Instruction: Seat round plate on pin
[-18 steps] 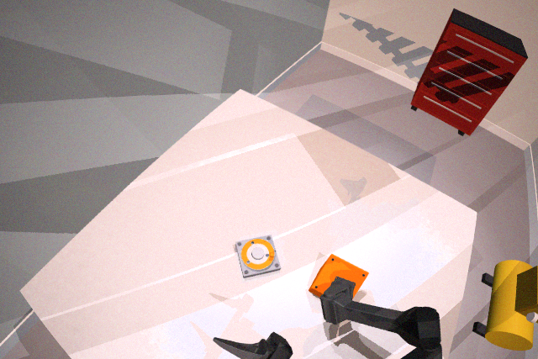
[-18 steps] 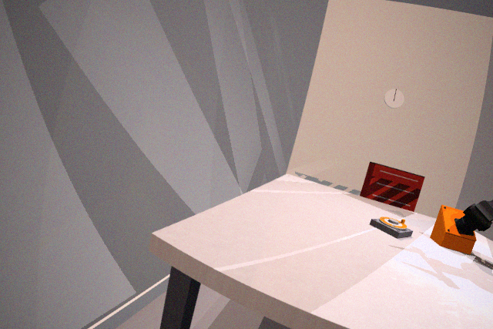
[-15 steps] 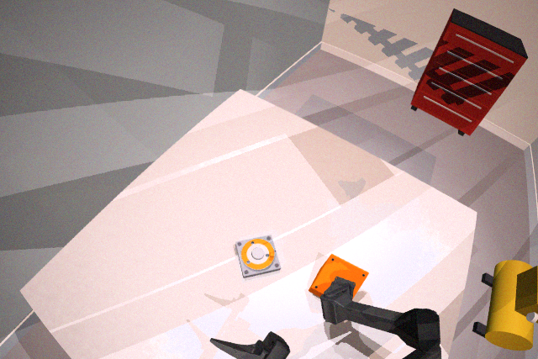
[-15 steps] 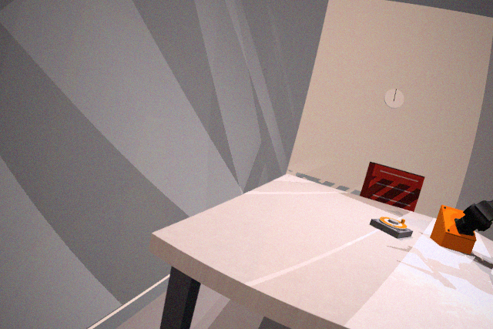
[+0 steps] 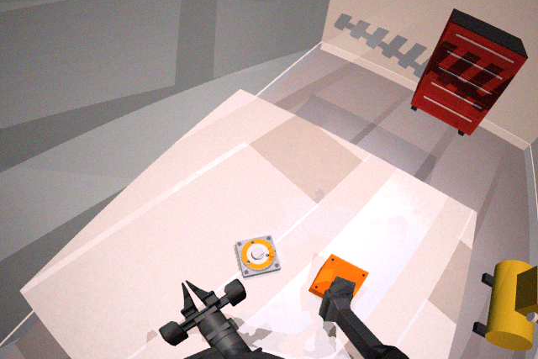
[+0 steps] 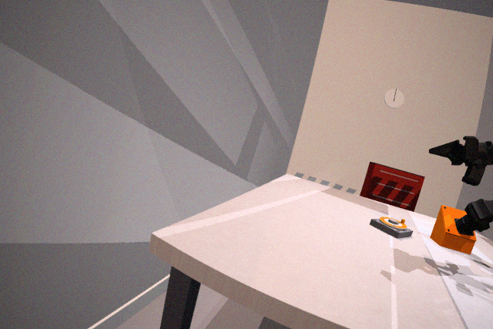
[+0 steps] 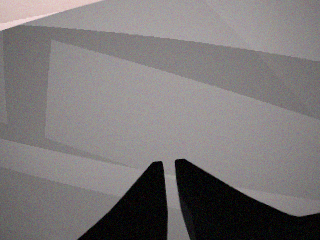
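"Where does the black two-fingered gripper stand?"

"Raised above the pale table, its fingers brought together except for a slim gap. That gap shows only grey wall in the wrist view, so nothing is gripped."

"And the round plate with the orange ring and pale centre?"

"Lower than the fingertips and off to their right as the fingers point, seen from above. It sits around the pale round post, on the square grey base. No part of the arm touches it."

"Can you make out its orange tab?"

"Yes, in the exterior view it stands up at the plate's edge, on the side toward the orange block that carries the arm's black lower end. That block is lower than the gripper too, and farther to its right than the plate."

"Is the pin in the hole beside the tab?"

"I can't tell. From above there are small dark spots on the ring, too small to sort pin from hole. Whether the plate lies quite flat, I can't tell either."
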